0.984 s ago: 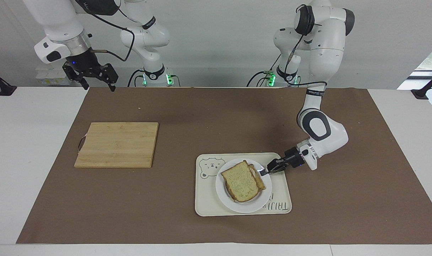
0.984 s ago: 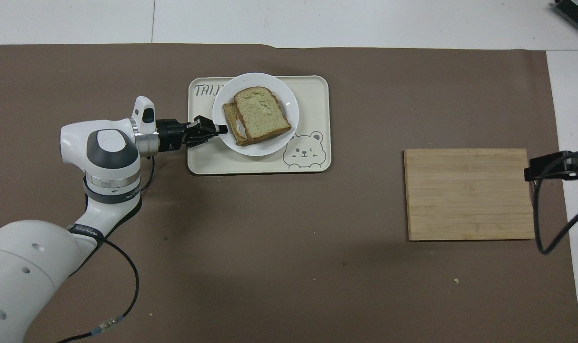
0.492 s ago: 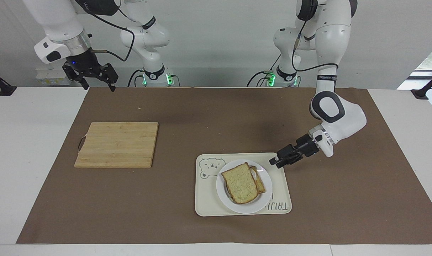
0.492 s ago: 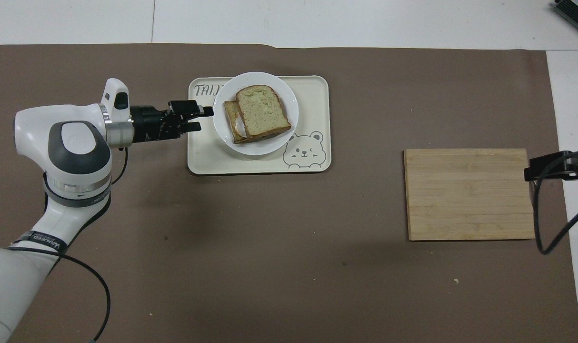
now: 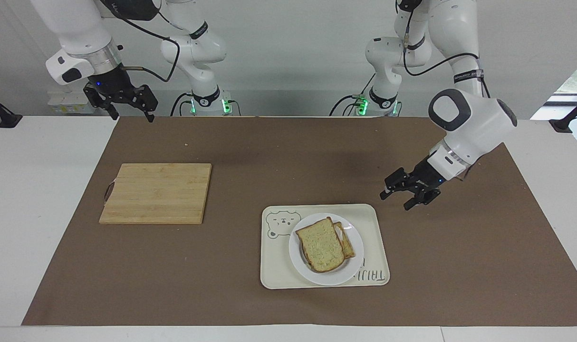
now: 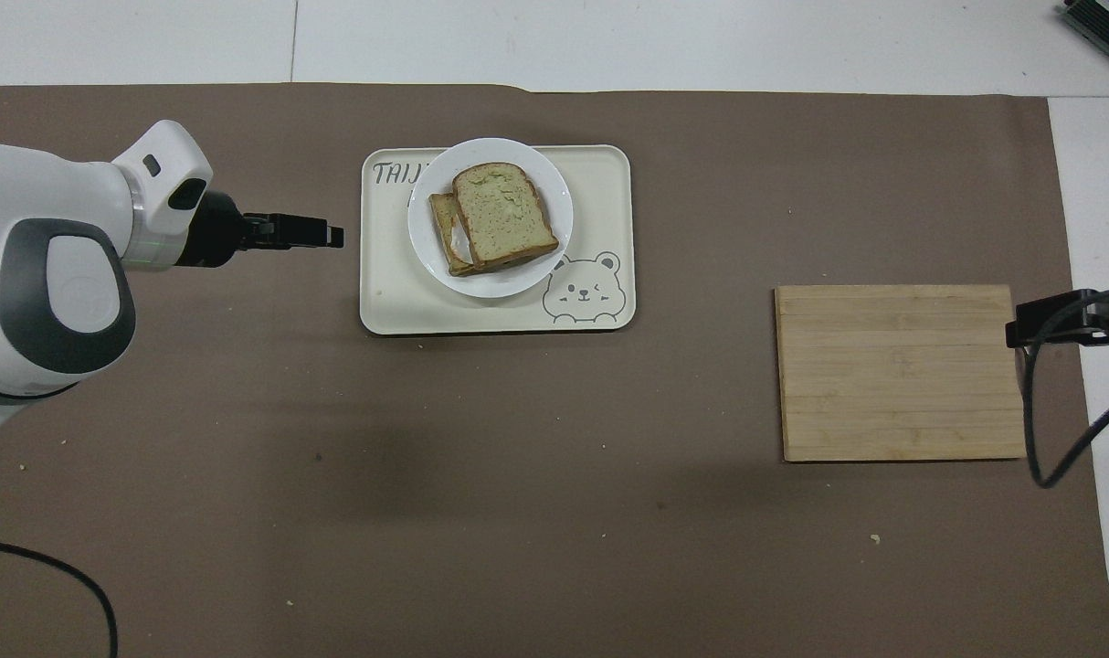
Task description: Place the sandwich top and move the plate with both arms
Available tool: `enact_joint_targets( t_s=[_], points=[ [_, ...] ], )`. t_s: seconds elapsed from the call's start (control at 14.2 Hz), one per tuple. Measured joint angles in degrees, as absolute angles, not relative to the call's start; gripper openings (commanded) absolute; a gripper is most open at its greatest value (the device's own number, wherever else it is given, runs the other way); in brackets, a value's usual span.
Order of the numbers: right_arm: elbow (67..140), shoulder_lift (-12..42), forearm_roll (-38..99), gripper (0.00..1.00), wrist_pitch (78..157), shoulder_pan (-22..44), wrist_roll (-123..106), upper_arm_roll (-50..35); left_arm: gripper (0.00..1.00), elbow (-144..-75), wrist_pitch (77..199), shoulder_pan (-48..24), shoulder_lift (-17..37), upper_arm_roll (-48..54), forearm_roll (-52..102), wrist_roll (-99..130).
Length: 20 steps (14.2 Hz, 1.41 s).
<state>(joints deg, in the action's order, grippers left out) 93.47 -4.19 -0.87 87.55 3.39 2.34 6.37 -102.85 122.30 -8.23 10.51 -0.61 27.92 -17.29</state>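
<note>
- Overhead view: sandwich top (image 6: 501, 216) lies on the plate (image 6: 554, 233), skewed over a lower slice (image 6: 442, 219) whose edge shows toward the left arm's end. Plate sits on the tray (image 6: 600, 174), near the tray edge farther from the robots.
- Key relation: plate lies at about 3 o'clock from the left gripper (image 6: 322, 231) in this view; the tray rim is between them, no contact.
- Facing view: left gripper (image 5: 397, 195) hangs in air over bare mat (image 5: 459, 266) just off the tray corner, fingers apart, holding nothing.
- Right gripper (image 5: 129, 110) waits raised by the mat edge at its own end, fingers spread, empty, well apart from the plate; cutting board (image 5: 158, 192) lies between.
- Judgement: top placed; plate transfer done. Left arm is nearer.
</note>
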Motion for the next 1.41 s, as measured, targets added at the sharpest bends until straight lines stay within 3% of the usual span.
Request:
enact_joint_targets(
  t_s=[0.35, 0.77, 0.91, 1.12, 1.41],
  points=[
    [93.47, -4.19, -0.87, 1.00, 87.55, 3.39, 2.34, 6.37, 1.00, -87.13, 102.74, -7.96, 7.93, -2.93, 4.81, -16.64],
    [93.47, -4.19, -0.87, 1.00, 87.55, 3.39, 2.34, 6.37, 1.00, -74.18, 84.85, -3.12, 6.92, -3.49, 1.11, -23.07],
    [93.47, -4.19, -0.87, 1.00, 87.55, 3.39, 2.34, 6.37, 1.00, -74.37, 81.28, -1.35, 3.43, -3.72, 1.11, -24.56],
    [93.47, -4.19, -0.87, 1.00, 87.55, 3.39, 2.34, 6.37, 1.00, -81.41, 79.51, -1.05, -3.11, -3.82, 1.11, -22.50],
    [93.47, -4.19, -0.87, 1.00, 87.55, 3.39, 2.34, 6.37, 1.00, -84.13, 80.06, -1.25, -4.24, -3.02, 1.11, -15.96]
  ],
)
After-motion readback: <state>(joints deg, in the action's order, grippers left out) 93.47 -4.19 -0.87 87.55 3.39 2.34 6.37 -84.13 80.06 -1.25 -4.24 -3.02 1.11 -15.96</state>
